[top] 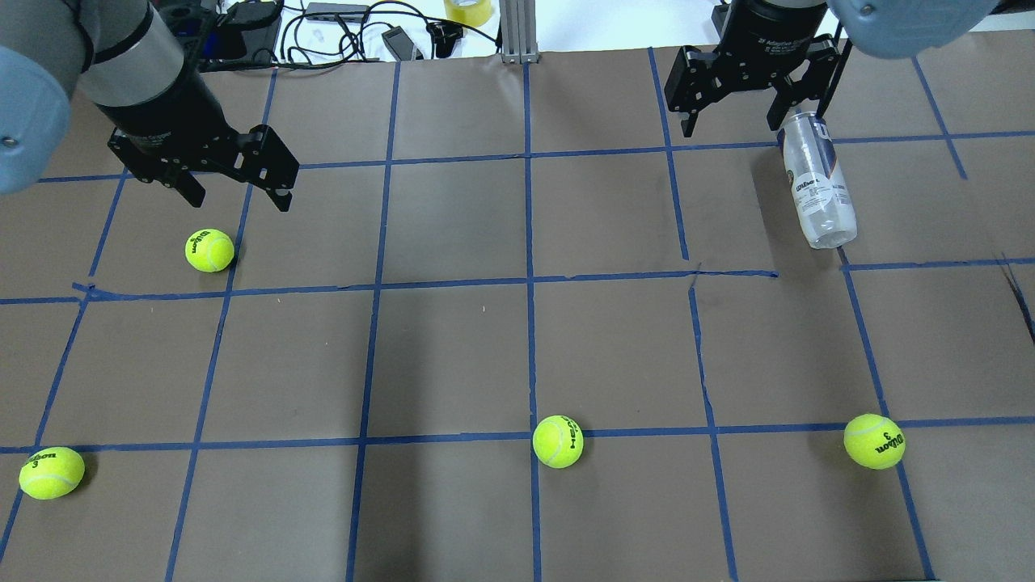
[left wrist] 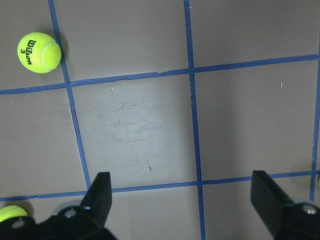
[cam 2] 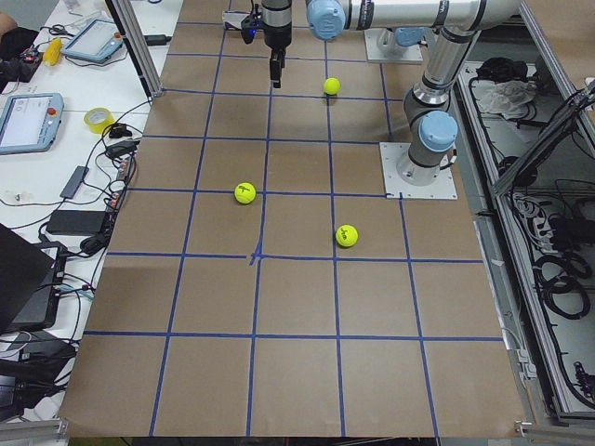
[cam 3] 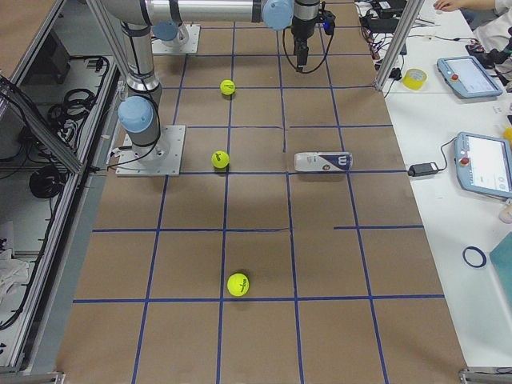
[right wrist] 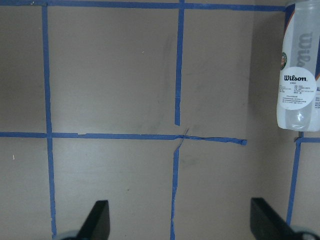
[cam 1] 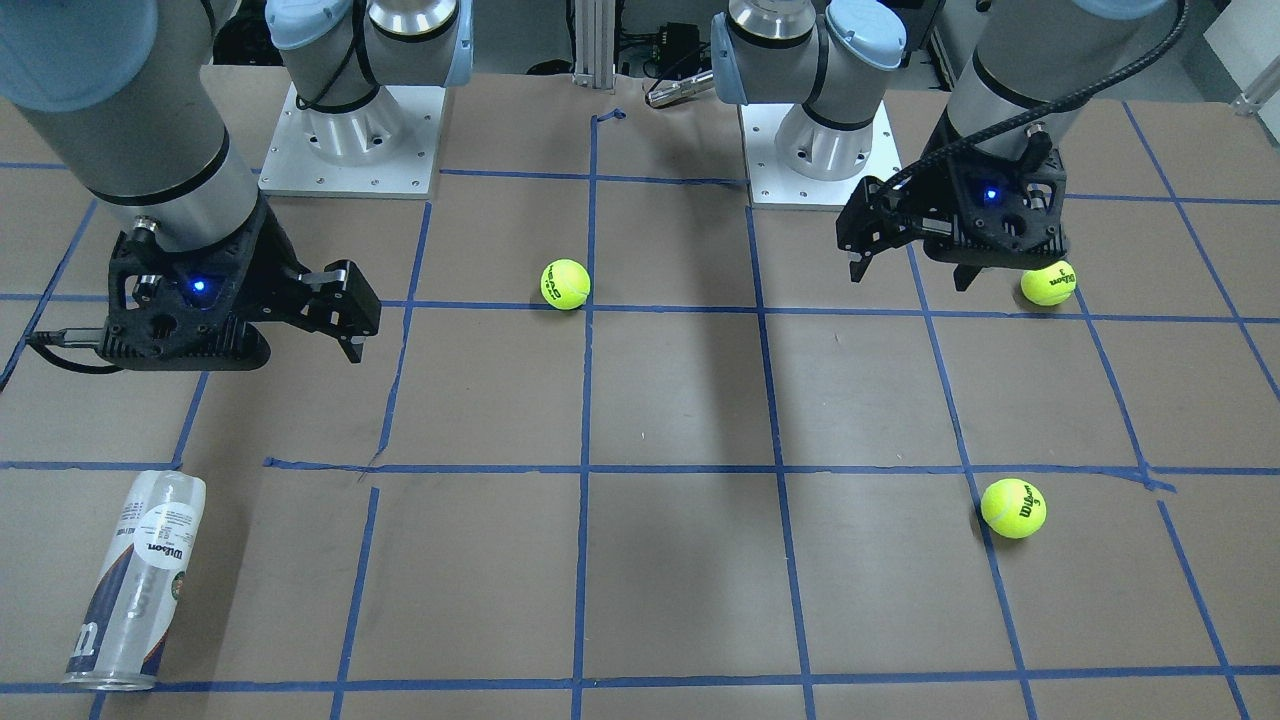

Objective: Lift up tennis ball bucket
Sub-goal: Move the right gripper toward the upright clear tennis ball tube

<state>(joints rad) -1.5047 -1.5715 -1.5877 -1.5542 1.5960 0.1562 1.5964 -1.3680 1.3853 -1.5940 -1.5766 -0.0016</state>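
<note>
The tennis ball bucket (top: 817, 182) is a clear can with a white and navy Wilson label. It lies on its side on the brown table, empty, at the far right of the overhead view. It also shows in the front view (cam 1: 135, 585), the right side view (cam 3: 322, 162) and at the right edge of the right wrist view (right wrist: 299, 75). My right gripper (top: 731, 128) is open and empty, raised above the table just left of the can's far end, apart from it. My left gripper (top: 240, 200) is open and empty, raised above bare table beside a tennis ball (top: 209, 250).
Other tennis balls lie loose at the near left (top: 52, 473), near middle (top: 558, 441) and near right (top: 874, 441). Blue tape lines grid the table. Cables and a tape roll (top: 467, 10) lie beyond the far edge. The arm bases (cam 1: 350, 140) stand at the robot's side.
</note>
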